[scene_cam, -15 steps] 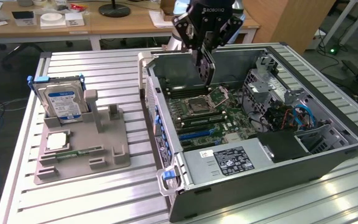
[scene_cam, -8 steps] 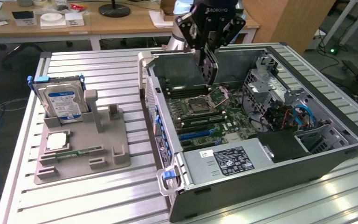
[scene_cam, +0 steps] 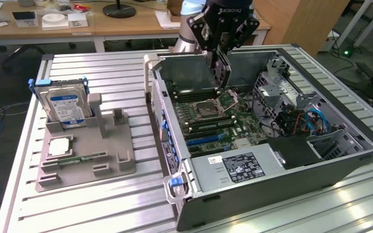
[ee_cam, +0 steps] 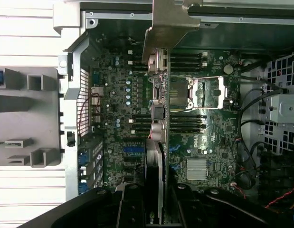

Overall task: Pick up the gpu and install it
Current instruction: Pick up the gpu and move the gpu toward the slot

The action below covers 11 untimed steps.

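At the exterior view's left, a grey moulded holder point(scene_cam: 89, 145) on the ribbed metal worktop point(scene_cam: 109, 73) carries an upright silver hard drive point(scene_cam: 66, 109) with a blue label. Further right lies the open computer case point(scene_cam: 271, 201), its green motherboard point(scene_cam: 206, 124) exposed. Above it the black gripper point(scene_cam: 217, 46) is clamped on the gpu point(scene_cam: 220, 73), a thin dark flat card held upright over the board, with a grey metal bracket point(ee_cam: 168, 28) at one end.
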{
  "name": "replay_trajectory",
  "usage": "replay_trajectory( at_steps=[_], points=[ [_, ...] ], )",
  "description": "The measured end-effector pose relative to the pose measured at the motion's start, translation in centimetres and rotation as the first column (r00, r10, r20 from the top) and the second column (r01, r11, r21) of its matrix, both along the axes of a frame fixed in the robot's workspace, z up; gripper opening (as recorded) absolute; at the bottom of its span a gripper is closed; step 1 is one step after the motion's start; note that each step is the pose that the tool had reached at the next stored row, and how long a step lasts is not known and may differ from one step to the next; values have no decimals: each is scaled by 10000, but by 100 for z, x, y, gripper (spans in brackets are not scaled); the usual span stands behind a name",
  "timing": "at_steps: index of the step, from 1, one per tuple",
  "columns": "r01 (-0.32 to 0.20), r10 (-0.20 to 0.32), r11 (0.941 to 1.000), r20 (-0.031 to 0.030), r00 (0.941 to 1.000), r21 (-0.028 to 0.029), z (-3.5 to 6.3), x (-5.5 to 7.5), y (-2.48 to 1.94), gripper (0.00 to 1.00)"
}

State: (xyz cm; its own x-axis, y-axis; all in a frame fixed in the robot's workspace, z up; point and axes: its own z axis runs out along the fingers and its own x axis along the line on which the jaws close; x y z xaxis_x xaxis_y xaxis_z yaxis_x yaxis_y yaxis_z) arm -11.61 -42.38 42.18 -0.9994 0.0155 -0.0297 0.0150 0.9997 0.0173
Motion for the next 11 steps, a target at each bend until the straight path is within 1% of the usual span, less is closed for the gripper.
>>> replay_trajectory(
  at_steps=[11],
  points=[
    [0, 0, 10000, 0, 10000, 0, 0, 81, 0, 27]
  ],
)
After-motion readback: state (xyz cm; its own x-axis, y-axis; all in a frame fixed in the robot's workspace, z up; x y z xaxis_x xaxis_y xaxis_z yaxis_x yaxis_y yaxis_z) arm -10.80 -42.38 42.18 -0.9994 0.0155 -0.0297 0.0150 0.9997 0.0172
